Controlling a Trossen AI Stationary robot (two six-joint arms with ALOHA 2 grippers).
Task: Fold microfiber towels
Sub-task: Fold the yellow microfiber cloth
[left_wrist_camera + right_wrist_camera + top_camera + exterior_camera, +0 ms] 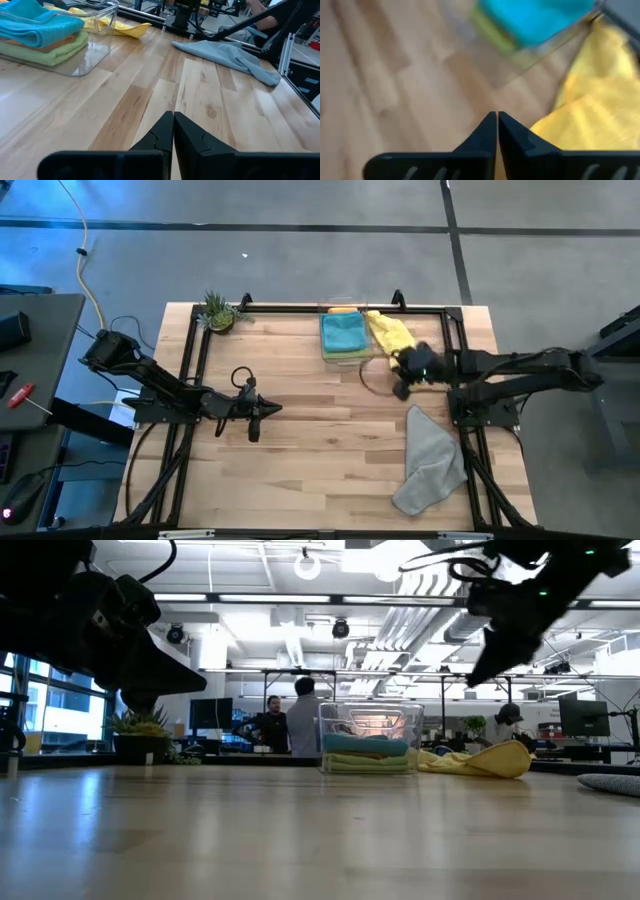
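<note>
Three towels lie folded and stacked in the clear bin (pixel 345 356) at the far edge of the table (pixel 300 460): teal (pixel 343 332) on top, orange (pixel 30 44) showing as a thin layer under it, and green (pixel 45 52) at the bottom. That part of the job looks done. Two remain unfolded. The yellow towel (pixel 390 332) lies crumpled on the wood, touching the bin's side toward the right arm, and the grey towel (pixel 432 460) is spread loosely near the table's right edge, well apart from the bin and closer to the near side. The right gripper (pixel 403 385) hangs in the air just beside the yellow towel, its fingers pressed together and holding nothing; its own camera looks down on yellow cloth and the bin's corner, so yellow is probably the next one to be taken. The left gripper (pixel 256 423) waits over bare wood at the table's left-centre, likewise closed and empty. By this count the task stands a little past halfway, with two folds and two placements left.
</note>
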